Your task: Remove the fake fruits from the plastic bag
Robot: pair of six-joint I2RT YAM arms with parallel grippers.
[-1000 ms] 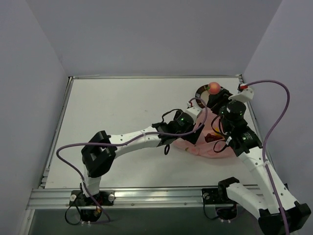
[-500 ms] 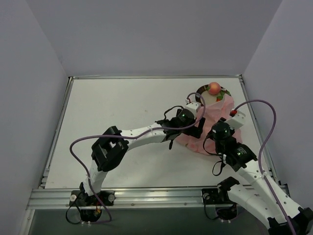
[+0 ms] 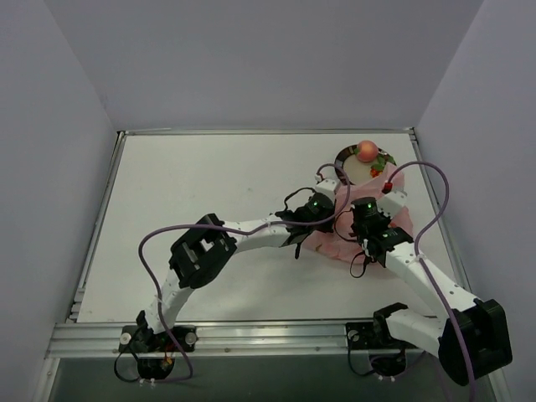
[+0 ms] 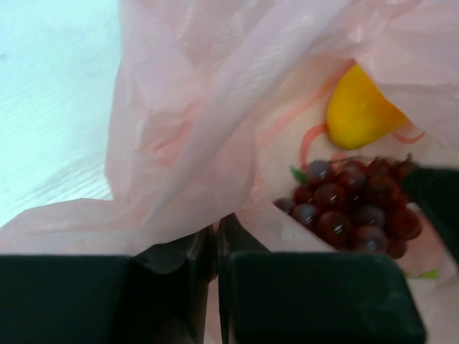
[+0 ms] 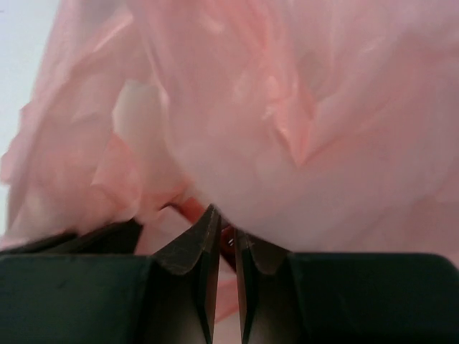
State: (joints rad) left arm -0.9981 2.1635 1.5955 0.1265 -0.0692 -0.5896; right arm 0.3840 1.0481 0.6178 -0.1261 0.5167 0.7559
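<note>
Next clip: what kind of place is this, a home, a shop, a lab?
Probably a lab test cell: plain grey-violet walls box in a white table, and the left arm and right arm stand at a metal rail along its near edge.

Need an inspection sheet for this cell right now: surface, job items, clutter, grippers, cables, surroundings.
Surface: white table, bare patches look clean.
Job's things: pink plastic bag bunched at the right side; yellow fruit and grape cluster inside it; peach on the plate behind the bag.
Clutter: nothing seen.
Grippers: left gripper closed on a fold of bag film; right gripper closed to a sliver, bag film at its tips.
Cables: purple cables loop free off both arms, the right one arching over the bag; no snag seen.
Surroundings: plain grey walls on three sides, metal rail at the near edge.
</note>
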